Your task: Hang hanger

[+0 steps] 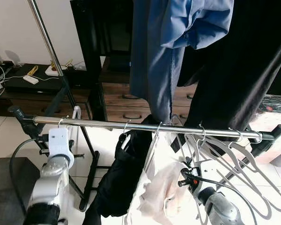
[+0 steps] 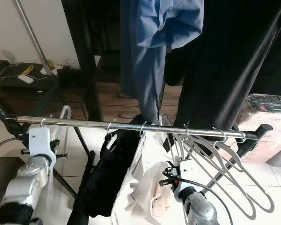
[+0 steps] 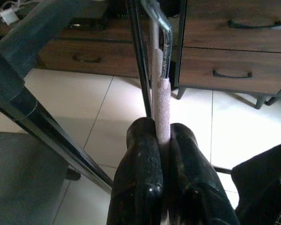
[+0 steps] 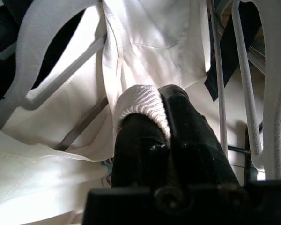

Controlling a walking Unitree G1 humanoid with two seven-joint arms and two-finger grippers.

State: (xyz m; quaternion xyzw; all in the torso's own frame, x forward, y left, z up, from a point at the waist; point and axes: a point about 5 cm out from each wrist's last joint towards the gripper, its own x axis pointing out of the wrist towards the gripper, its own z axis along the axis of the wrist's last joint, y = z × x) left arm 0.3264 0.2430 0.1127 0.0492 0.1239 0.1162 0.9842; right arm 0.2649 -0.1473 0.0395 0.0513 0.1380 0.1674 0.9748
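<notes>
A chrome clothes rail (image 1: 145, 125) runs across in front of me. Near its left end, my left gripper (image 3: 163, 140) is shut on the pale pink padded arm of a hanger (image 3: 161, 89), whose wire hook (image 1: 62, 122) lies at the rail. Below the rail's middle, my right gripper (image 4: 165, 108) is shut on a ribbed edge of the white garment (image 1: 154, 192), which hangs from a hanger on the rail. From the head camera the left fingers are hidden behind the white wrist housing (image 1: 58, 140).
A black garment (image 1: 119, 178) hangs left of the white one. Several bare white hangers (image 1: 234, 159) crowd the rail's right end. Blue (image 1: 154, 56) and black (image 1: 239, 70) clothes hang from above. Behind stand a wooden drawer unit (image 1: 117, 101), a slanted rack pole (image 1: 49, 47) and a low stand with cables (image 1: 28, 82).
</notes>
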